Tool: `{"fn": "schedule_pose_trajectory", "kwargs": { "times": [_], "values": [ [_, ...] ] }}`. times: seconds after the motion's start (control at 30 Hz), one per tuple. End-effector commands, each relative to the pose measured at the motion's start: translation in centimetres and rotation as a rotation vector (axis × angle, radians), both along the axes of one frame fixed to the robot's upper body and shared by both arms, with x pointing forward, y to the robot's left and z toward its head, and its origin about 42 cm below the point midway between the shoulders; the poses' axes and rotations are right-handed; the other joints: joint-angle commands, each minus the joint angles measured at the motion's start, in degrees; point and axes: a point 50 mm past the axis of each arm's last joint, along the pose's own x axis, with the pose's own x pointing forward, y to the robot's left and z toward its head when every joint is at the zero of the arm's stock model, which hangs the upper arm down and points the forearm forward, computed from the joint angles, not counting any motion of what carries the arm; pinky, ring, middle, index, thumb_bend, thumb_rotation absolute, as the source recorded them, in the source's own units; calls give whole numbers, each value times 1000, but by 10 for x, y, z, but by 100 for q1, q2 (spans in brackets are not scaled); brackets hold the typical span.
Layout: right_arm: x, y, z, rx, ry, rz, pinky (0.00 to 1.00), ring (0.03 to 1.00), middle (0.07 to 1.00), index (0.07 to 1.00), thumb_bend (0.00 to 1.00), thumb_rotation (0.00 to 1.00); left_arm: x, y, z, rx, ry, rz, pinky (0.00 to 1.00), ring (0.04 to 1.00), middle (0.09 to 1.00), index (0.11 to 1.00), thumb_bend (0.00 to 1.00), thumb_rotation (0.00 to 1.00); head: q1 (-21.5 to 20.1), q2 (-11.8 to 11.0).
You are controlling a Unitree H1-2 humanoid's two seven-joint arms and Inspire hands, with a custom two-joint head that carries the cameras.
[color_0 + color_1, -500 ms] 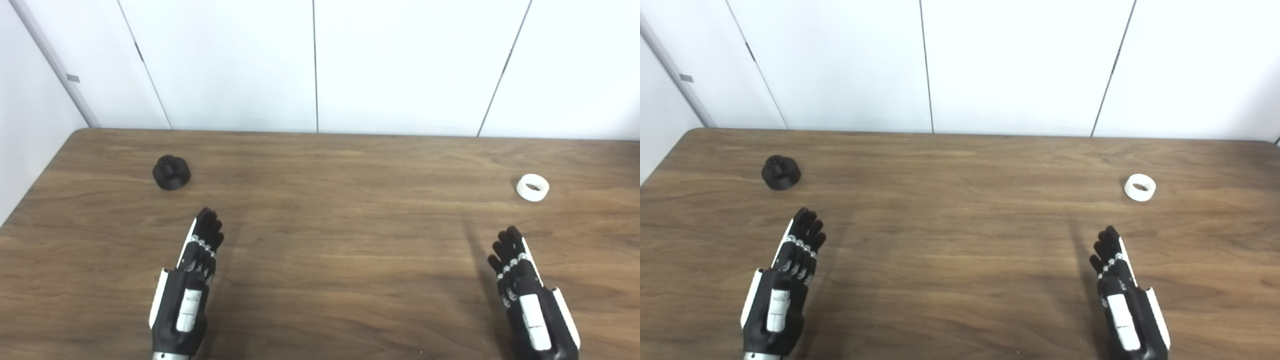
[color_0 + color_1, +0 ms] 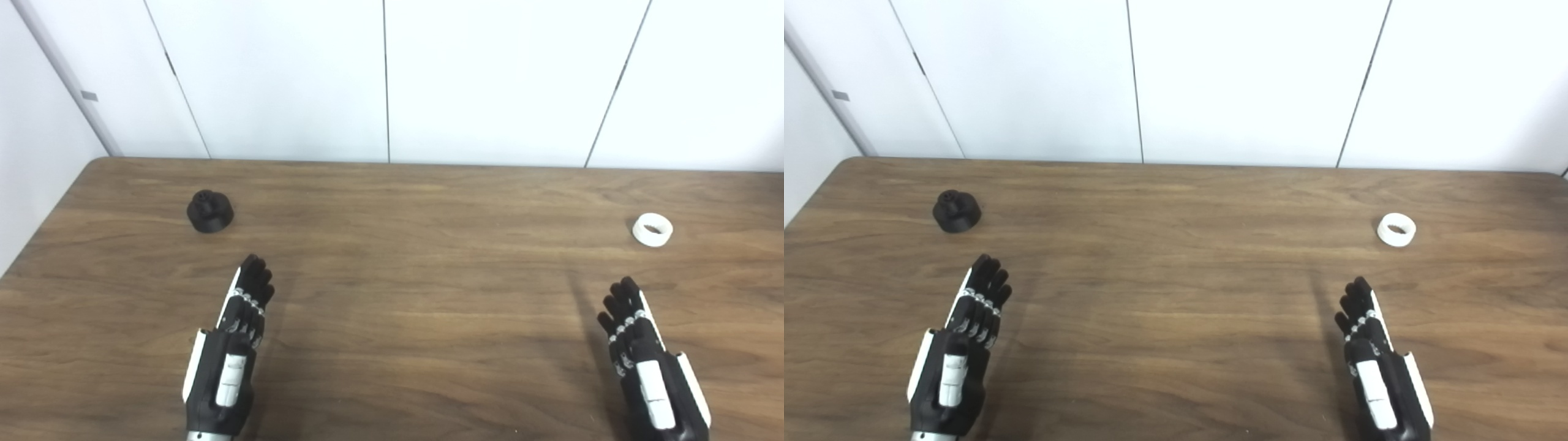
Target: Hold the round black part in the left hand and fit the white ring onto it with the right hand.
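The round black part [image 2: 210, 211] stands on the wooden table [image 2: 404, 275] at the far left. The white ring [image 2: 652, 229] lies flat at the far right. My left hand [image 2: 231, 349] is open and empty, fingers stretched forward, near the front edge, well short of the black part. My right hand [image 2: 643, 358] is open and empty too, fingers stretched forward, at the front right, well short of the ring. The same things show in the right eye view: black part [image 2: 957, 211], ring [image 2: 1396, 230], left hand [image 2: 961, 349], right hand [image 2: 1375, 361].
White wall panels [image 2: 392, 79] stand right behind the table's far edge. The table's left edge [image 2: 43, 220] runs close to the black part.
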Motion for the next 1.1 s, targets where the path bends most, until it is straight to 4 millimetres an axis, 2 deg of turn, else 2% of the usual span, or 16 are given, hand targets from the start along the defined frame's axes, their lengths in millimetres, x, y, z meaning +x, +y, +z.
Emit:
{"fn": "schedule_pose_trajectory", "kwargs": {
  "times": [0.0,0.1,0.13,0.2,0.27,0.3,0.4,0.5,0.57,0.7,0.83,0.97,1.07],
  "values": [
    [-2,12,-26,51,84,0,1000,1000,1000,1000,625,818,-1,-11,-44,-47,170,19,1000,1000,1000,1000,824,783,5,-7],
    [-1,13,-27,51,86,0,1000,1000,1000,1000,627,827,0,-8,-42,-3,132,28,1000,1000,1000,1000,806,790,29,-43],
    [-1,14,-27,52,86,-2,1000,1000,1000,1000,625,821,1,-7,-39,23,108,37,981,1000,1000,1000,765,777,68,-72],
    [0,14,-28,52,87,-5,1000,1000,1000,1000,626,816,3,-6,-32,83,59,62,916,975,999,1000,761,714,136,-112],
    [1,14,-29,47,87,-5,1000,1000,1000,1000,648,826,7,-5,-23,154,13,98,798,877,917,928,829,658,210,-143],
    [1,13,-30,49,86,-2,1000,1000,1000,1000,652,828,9,-5,-15,192,-17,127,774,858,901,912,842,652,295,-178],
    [3,13,-31,54,79,2,1000,1000,1000,1000,657,830,16,-2,6,273,-88,189,738,803,859,878,744,552,478,-247],
    [3,13,-32,56,76,-2,1000,1000,1000,1000,653,841,25,6,30,399,-180,264,653,755,816,849,771,486,651,-301],
    [4,12,-33,55,77,-5,1000,1000,1000,1000,644,853,30,11,45,475,-239,323,600,729,795,831,728,388,909,-381],
    [6,8,-36,52,77,9,1000,1000,1000,1000,658,879,37,15,77,596,-279,450,574,715,781,819,790,390,1354,-500],
    [9,1,-39,63,70,15,1000,1000,1000,1000,632,883,43,17,102,750,-264,559,560,740,809,851,807,419,1774,-589],
    [11,-5,-40,48,60,25,1000,1000,1000,1000,628,897,49,21,117,842,-180,637,624,790,849,882,838,415,2143,-634],
    [12,-12,-41,32,52,47,1000,1000,1000,1000,653,920,52,22,123,927,-83,713,604,770,831,889,880,447,2316,-629]
  ]
}}
